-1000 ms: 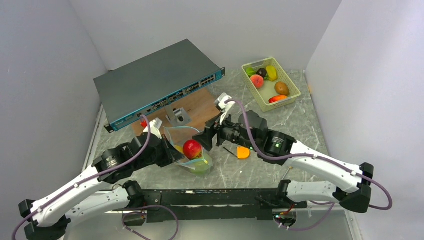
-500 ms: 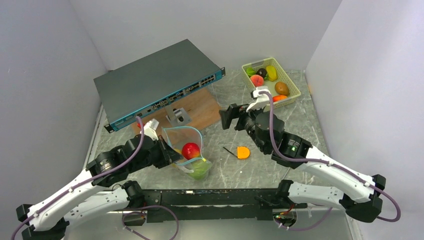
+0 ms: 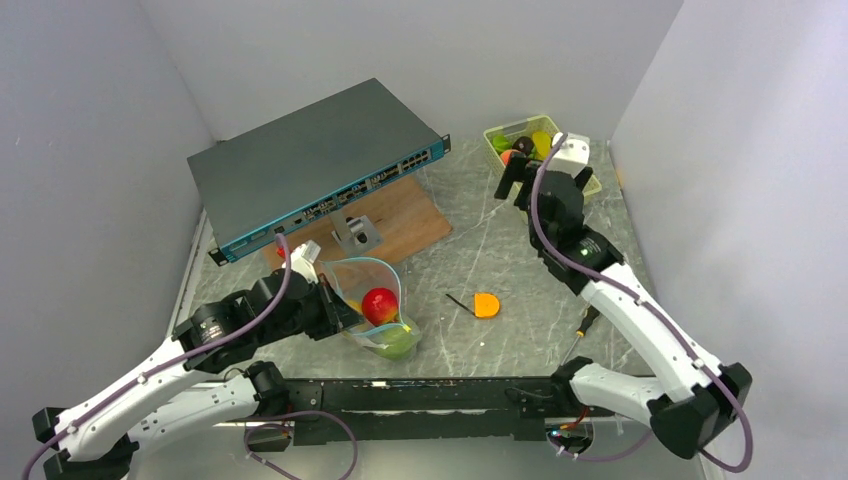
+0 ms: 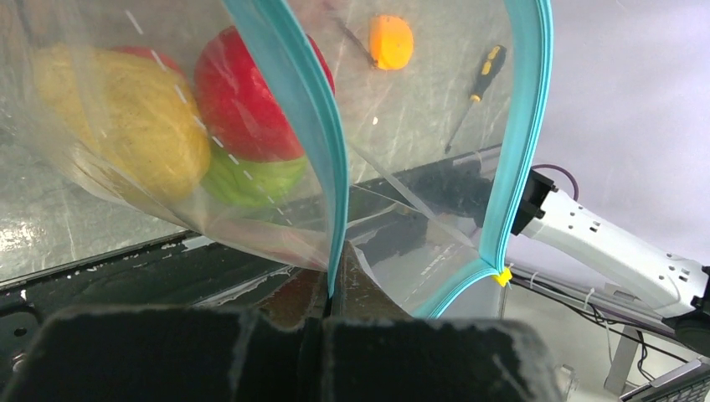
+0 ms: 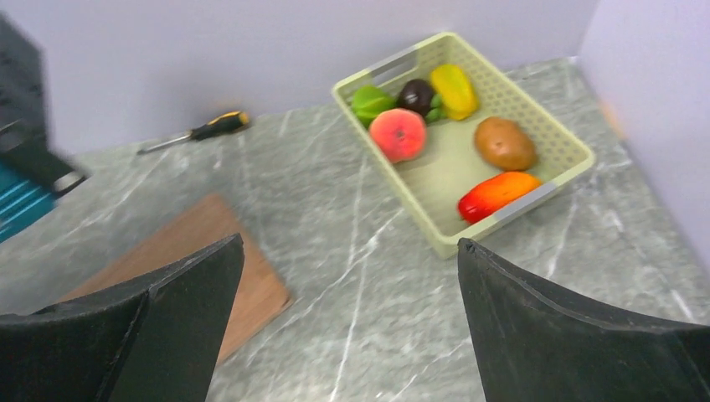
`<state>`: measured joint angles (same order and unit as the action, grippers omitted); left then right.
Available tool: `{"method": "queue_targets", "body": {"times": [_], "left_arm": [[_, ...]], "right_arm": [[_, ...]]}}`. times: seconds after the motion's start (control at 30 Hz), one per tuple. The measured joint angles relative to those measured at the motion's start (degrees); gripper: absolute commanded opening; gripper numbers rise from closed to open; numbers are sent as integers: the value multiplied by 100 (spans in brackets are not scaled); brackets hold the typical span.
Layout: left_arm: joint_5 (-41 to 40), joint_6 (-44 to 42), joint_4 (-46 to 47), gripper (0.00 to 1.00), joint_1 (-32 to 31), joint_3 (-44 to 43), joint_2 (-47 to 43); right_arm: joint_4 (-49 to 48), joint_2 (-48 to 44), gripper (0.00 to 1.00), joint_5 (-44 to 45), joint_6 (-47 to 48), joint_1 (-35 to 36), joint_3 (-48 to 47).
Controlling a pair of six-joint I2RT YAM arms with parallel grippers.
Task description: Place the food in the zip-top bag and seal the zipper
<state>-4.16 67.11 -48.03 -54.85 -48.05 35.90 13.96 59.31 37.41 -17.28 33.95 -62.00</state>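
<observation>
The left gripper (image 4: 326, 314) is pinched tight on the zipper (image 4: 297, 92), the blue strip along the zip-top bag (image 4: 419, 251). The bag's mouth is open (its other blue edge curves off to the side). Inside are a red apple (image 4: 243, 92), a yellow lemon (image 4: 126, 117) and a green cabbage (image 4: 251, 180). The bag sits on the counter (image 3: 480, 250). The right gripper (image 5: 349, 243) has its fingers wide apart with nothing in them. It hangs near the basket (image 5: 444, 180), where a peach (image 5: 398, 134) lies.
</observation>
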Motion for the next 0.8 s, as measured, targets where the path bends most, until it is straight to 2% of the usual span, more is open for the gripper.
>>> {"method": "queue_targets", "body": {"times": [0.23, 0.43, 0.57, 0.8], "left_arm": [[31, 11, -149, 0, 0, -83, 44], [33, 107, -280, 0, 0, -83, 44], [96, 136, -341, 0, 0, -85, 101], [184, 155, -411, 0, 0, -125, 330]], "right_arm": [[-649, 809, 99, -413, 107, -1290, 0], [-1174, 2212, 99, -1344, -319, -2352, -328], [-1263, 3550, 99, -1978, -811, -2778, -1075], [-931, 5947, 99, -2553, -1698, -3110, -3252]]}}
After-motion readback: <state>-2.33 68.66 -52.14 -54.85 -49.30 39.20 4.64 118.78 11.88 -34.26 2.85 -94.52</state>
